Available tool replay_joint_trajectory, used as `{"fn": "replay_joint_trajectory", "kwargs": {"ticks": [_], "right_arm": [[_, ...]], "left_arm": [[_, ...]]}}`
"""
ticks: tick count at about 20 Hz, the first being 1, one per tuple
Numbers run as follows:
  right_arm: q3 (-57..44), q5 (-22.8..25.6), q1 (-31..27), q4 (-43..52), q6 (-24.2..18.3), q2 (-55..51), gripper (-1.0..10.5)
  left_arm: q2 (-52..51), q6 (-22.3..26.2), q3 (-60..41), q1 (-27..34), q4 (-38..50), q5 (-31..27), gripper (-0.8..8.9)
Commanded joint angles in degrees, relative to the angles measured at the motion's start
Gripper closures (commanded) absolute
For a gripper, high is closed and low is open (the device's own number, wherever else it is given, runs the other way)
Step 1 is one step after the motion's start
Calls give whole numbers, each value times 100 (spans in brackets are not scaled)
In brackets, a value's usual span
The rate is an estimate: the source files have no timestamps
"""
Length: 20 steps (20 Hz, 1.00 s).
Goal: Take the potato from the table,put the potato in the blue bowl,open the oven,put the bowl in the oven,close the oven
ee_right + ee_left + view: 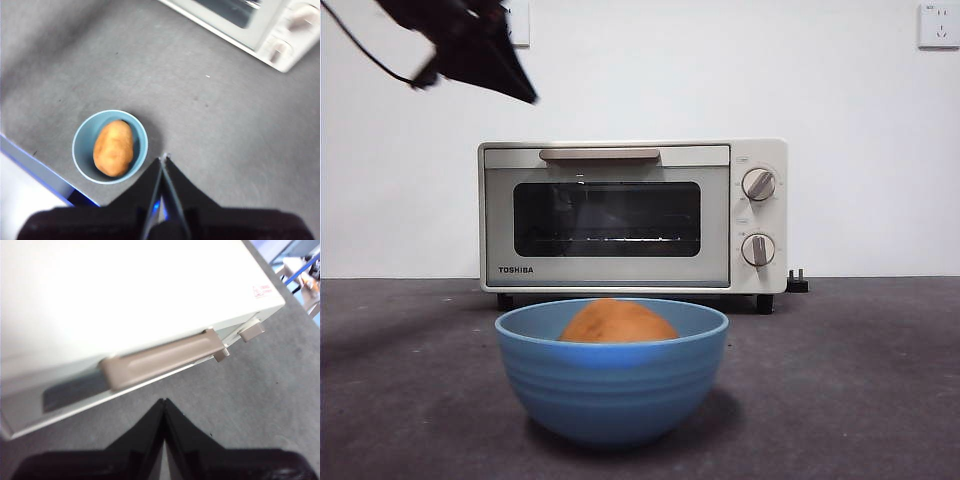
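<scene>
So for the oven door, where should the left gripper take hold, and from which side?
Probably the beige bar handle along the door's top edge on the oven. It stands out from the door face with a gap behind, so a jaw can likely hook it from above and pull outward. The left gripper, jaws shut, hovers above it and must open first.

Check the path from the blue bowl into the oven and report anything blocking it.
The oven door is shut, so it blocks the blue bowl with the potato. The table between them looks bare. The left gripper, shut, hovers above the handle.
</scene>
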Motion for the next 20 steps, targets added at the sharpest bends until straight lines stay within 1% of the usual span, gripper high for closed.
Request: {"fn": "replay_joint_trajectory", "kwargs": {"ticks": [1,4,10,14,16,17,18,20], "right_arm": [[-299,63,-79,-70,396,-293,958],[-629,81,-111,-107,673,-737,958],[-953,157,-111,-308,1185,-1434,958],[-960,295,-111,-424,1322,-1635,958],[-960,343,-111,-476,1351,-1663,958],[-960,452,-111,-509,1370,-1663,958],[-962,575,-111,-531,1370,-1663,958],[-962,671,-111,-597,1370,-1666,958]], "left_arm": [[446,66,409,-160,76,-129,819],[894,63,839,-299,74,-474,819],[1228,70,929,-315,68,-505,819],[1316,87,929,-321,-42,-542,819],[1316,247,929,-372,-280,-807,819],[1316,382,929,-402,-431,-973,819],[1314,490,927,-437,-564,-1045,819],[1314,579,905,-527,-750,-1126,819]]}}
